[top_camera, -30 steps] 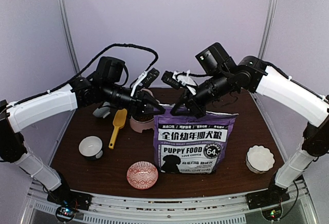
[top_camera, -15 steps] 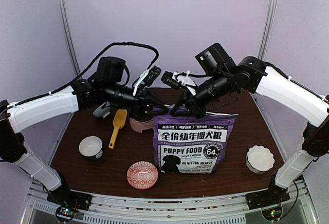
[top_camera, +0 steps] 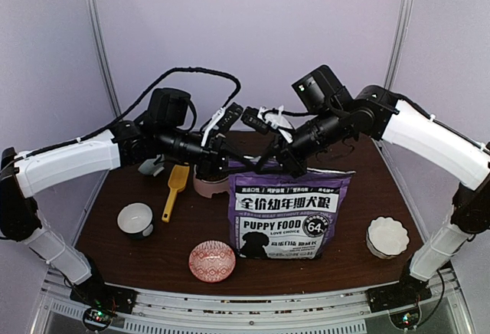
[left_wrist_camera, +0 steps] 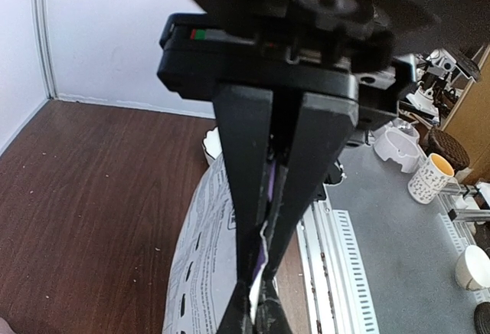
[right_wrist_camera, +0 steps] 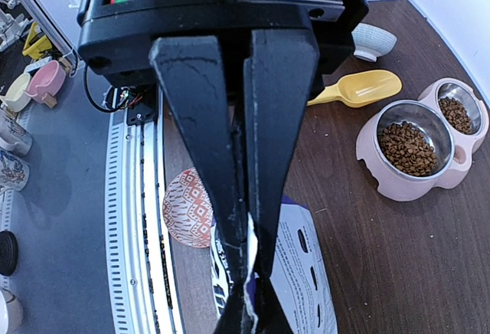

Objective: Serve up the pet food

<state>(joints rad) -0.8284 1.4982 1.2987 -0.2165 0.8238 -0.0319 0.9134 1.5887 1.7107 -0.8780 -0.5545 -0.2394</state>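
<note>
The top camera looks down from behind over the whole table; wrist cameras peer closely along their fingers (all share the pet food bag).

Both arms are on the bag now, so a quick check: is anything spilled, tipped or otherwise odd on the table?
Nothing stands out. The bag stands upright, with the left gripper and right gripper both shut on its top edge. The pink feeder holds kibble in both bowls, none scattered around it, and the yellow scoop lies flat.

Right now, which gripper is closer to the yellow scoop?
Left. The left gripper pinches the bag at its top left corner, just right of the yellow scoop; the right gripper pinches the top edge farther right.
</note>
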